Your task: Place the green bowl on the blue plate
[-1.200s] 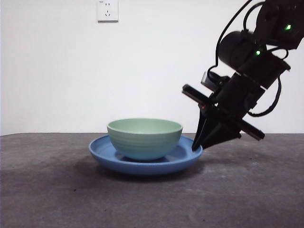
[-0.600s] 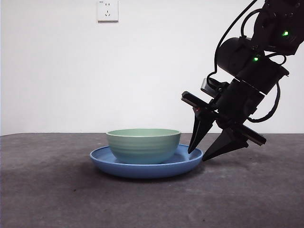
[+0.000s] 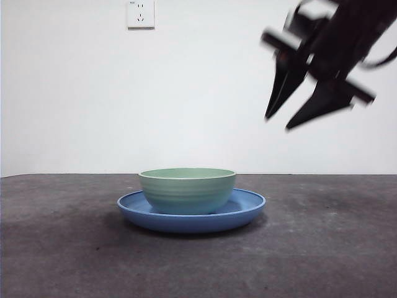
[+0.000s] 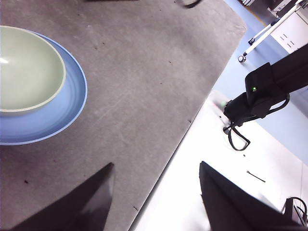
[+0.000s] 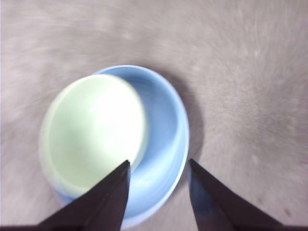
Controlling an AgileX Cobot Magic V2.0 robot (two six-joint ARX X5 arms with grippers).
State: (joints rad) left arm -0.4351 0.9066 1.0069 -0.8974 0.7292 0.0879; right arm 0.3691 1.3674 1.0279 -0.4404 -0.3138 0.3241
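Dark felt table (image 3: 322, 261) carries the green bowl (image 3: 187, 189) seated on the blue plate (image 3: 248, 208). At two o'clock, the right gripper (image 3: 291, 115) has lifted clear, jaws spread and empty; placement looks done. Left gripper (image 4: 156, 197) waits with jaws parted.

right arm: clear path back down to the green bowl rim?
Probably yes. The right gripper hangs open above and beside the green bowl, which sits on the blue plate; nothing lies between them.

Standing alone mid-table: green bowl (image 3: 187, 190) seated on blue plate (image 3: 191, 212), the only obstacle on the dark table (image 3: 322, 248). Open air above the bowl and bare mat all round. High up beside it, right gripper (image 3: 278, 123), jaws parted, holding nothing.
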